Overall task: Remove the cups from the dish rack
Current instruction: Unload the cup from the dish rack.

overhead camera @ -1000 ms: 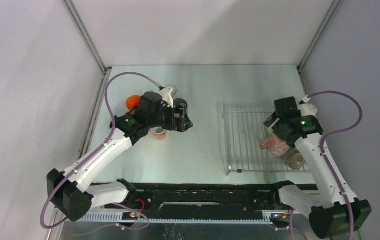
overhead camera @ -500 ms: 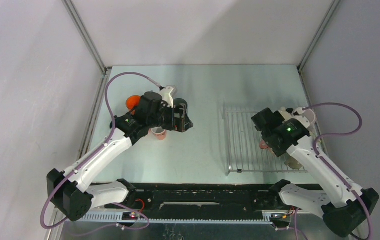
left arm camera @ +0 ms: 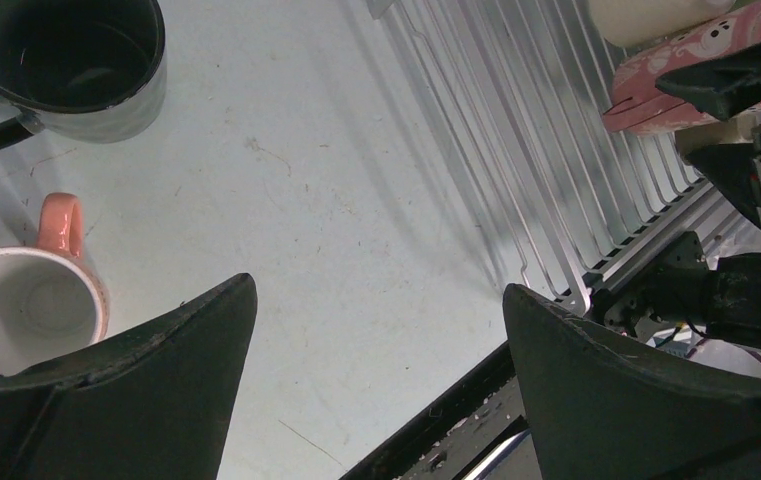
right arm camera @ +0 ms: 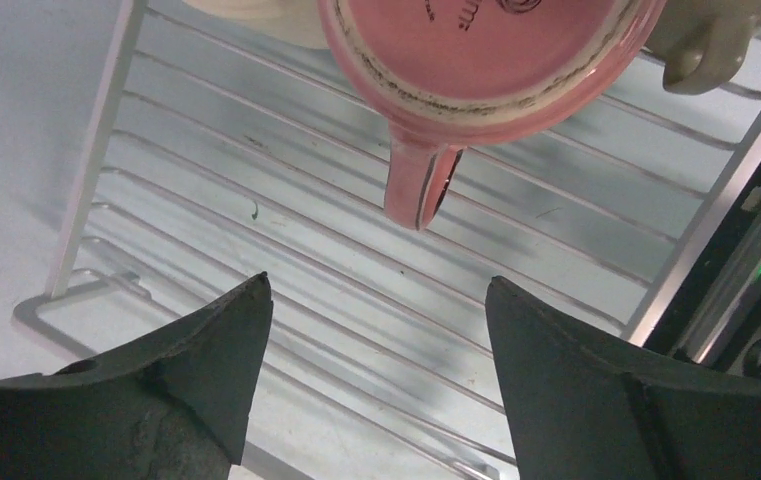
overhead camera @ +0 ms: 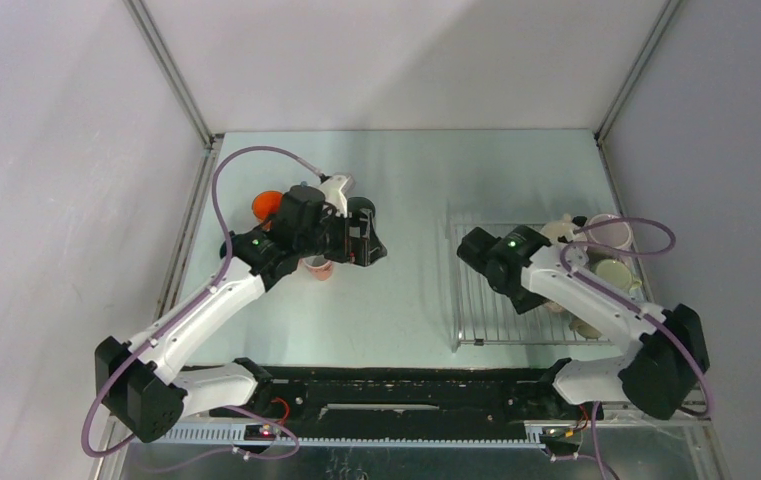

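The dish rack [overhead camera: 483,305] lies on the right of the table, with several cups along its right side: a cream one [overhead camera: 557,232], a pink-rimmed one [overhead camera: 608,232], a pale one [overhead camera: 615,272] and a beige one [overhead camera: 588,325]. In the right wrist view a pink cup [right arm camera: 486,50] sits upside down on the rack bars [right arm camera: 256,230], its handle [right arm camera: 418,185] pointing at my right gripper [right arm camera: 379,290]. That gripper is open and holds nothing. My left gripper [left arm camera: 379,290] hangs open and holding nothing over the table, beside a pink-handled cup [left arm camera: 26,300] and a dark cup [left arm camera: 66,60].
An orange cup [overhead camera: 266,203] stands on the table behind the left arm. The left wrist view shows the rack's near corner [left arm camera: 576,290] and the black rail at the table's front edge [left arm camera: 456,400]. Walls close in the table on three sides.
The right arm has swung left across the rack and turned toward the pink cup, its jaws a little narrower. The left arm has stayed put.
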Controlling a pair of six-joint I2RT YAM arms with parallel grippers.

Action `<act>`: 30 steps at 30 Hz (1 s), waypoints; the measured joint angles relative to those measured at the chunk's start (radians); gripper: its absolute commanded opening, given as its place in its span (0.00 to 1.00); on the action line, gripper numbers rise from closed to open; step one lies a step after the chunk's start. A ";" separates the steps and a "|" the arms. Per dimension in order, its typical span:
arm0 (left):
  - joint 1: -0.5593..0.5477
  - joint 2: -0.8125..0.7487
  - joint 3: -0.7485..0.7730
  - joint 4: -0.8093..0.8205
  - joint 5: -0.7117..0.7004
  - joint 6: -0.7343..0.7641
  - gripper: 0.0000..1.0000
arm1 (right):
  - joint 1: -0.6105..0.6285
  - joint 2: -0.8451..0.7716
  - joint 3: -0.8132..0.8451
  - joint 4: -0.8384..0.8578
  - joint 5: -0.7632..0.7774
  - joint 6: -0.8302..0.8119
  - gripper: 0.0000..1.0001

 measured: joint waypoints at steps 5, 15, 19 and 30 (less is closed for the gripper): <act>0.000 0.002 -0.004 0.000 0.000 0.000 1.00 | -0.010 0.088 0.000 0.003 0.003 0.087 0.80; 0.000 0.013 -0.004 0.001 0.000 0.000 1.00 | -0.080 0.198 0.000 0.000 0.012 0.133 0.77; 0.000 0.021 -0.004 0.001 0.000 0.000 1.00 | -0.105 0.230 0.000 -0.002 0.024 0.132 0.75; 0.000 0.032 -0.004 0.001 0.000 0.000 1.00 | -0.145 0.303 0.000 0.014 0.047 0.117 0.63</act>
